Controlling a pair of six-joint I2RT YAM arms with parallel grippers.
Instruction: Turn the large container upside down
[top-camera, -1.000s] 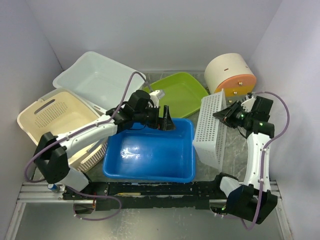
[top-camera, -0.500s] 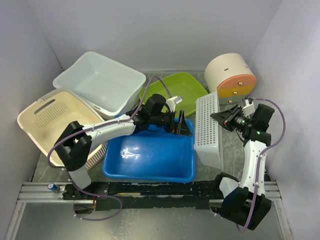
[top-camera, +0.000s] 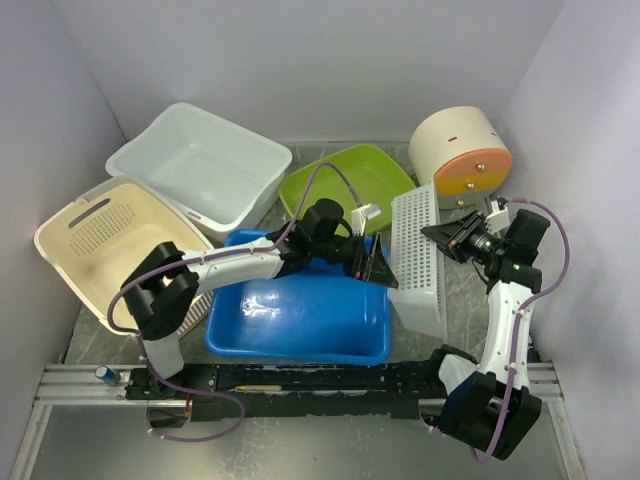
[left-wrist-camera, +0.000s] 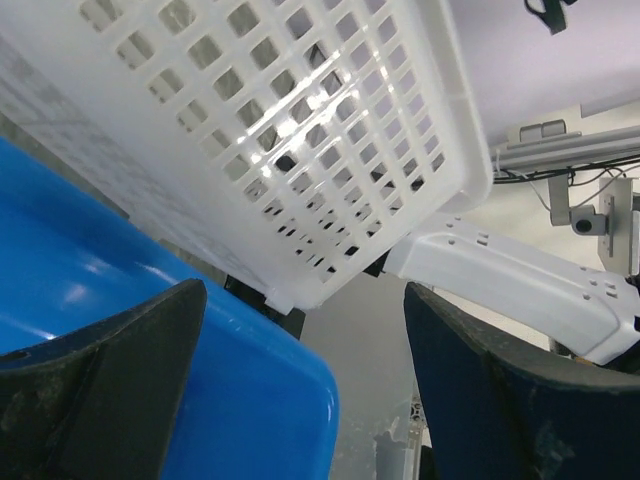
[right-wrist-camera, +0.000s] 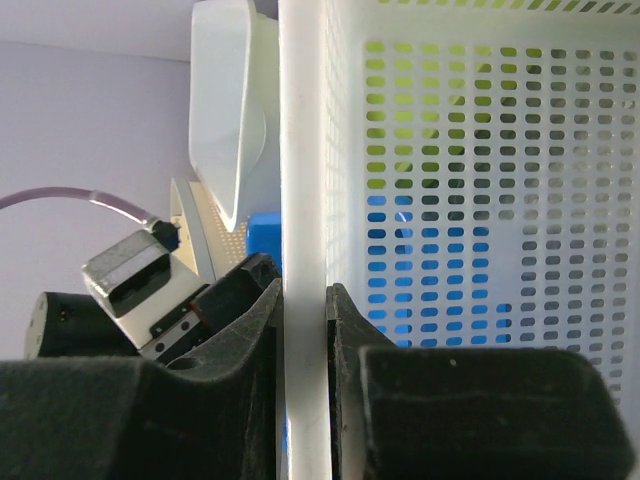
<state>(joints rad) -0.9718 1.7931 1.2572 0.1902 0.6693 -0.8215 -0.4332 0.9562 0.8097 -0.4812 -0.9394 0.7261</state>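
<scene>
Because it is a thin plastic lattice, the white basket (top-camera: 415, 250) is probably light, with walls that flex a little. Its thick rim (right-wrist-camera: 303, 150) looks like the stiffest part and the best place to grip. The smooth plastic could swivel or slip in a narrow pinch, so a second hold on the opposite edge would likely steady it through the turn.

At far left sits a cream basket (top-camera: 100, 235), with a white tub (top-camera: 200, 165) behind it. In the middle, a blue tub (top-camera: 290, 315) lies on the near side and a green tray (top-camera: 350, 175) lies behind it.

The left claw (top-camera: 378, 268) reaches over the blue tub's far right corner toward the white basket. Its two dark fingers (left-wrist-camera: 100, 370) stand wide apart with nothing between them. In the left wrist view, the gap shows only the blue rim and a lower corner of the white basket, and no contact can be seen.

Just right of the blue tub, the white basket stands tipped up on its side. One perforated face is turned toward the overhead camera, and the basket sits between the blue tub and the right arm. Whether it touches the blue tub cannot be told.

The right claw (top-camera: 446, 238) is clamped on the basket's rim, one finger on each side of the edge.

Behind it, at far right, a round cream and orange drum (top-camera: 460, 150) lies on its side.
</scene>
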